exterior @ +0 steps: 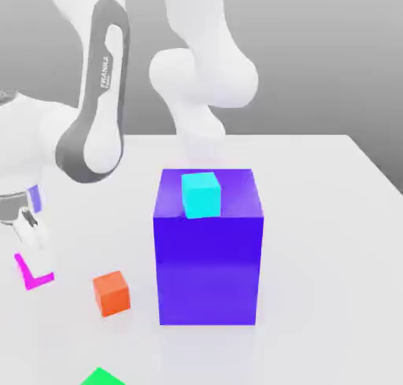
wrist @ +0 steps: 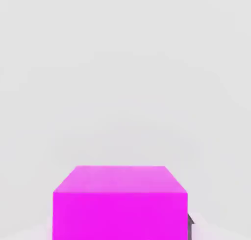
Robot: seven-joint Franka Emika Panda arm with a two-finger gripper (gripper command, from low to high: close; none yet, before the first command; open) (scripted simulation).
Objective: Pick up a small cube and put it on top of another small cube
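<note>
Your gripper (exterior: 29,232) is clamped on the pink cube (wrist: 120,203) down at the table (exterior: 330,218), by the exterior view's left edge. Orange cube (exterior: 112,293) sits nearby; cyan cube (exterior: 201,194) tops the blue block (exterior: 208,253).

- The gripper (exterior: 27,232) hangs low at the exterior view's left edge, its jaws closed around a pink cube (exterior: 33,275).
- An orange cube (exterior: 112,292) sits on the white desk (exterior: 315,218), between the pink cube and a tall blue block (exterior: 208,269).
- A cyan cube (exterior: 201,194) rests on the block's top.
- A green shape (exterior: 102,377) shows at the bottom edge.
</note>
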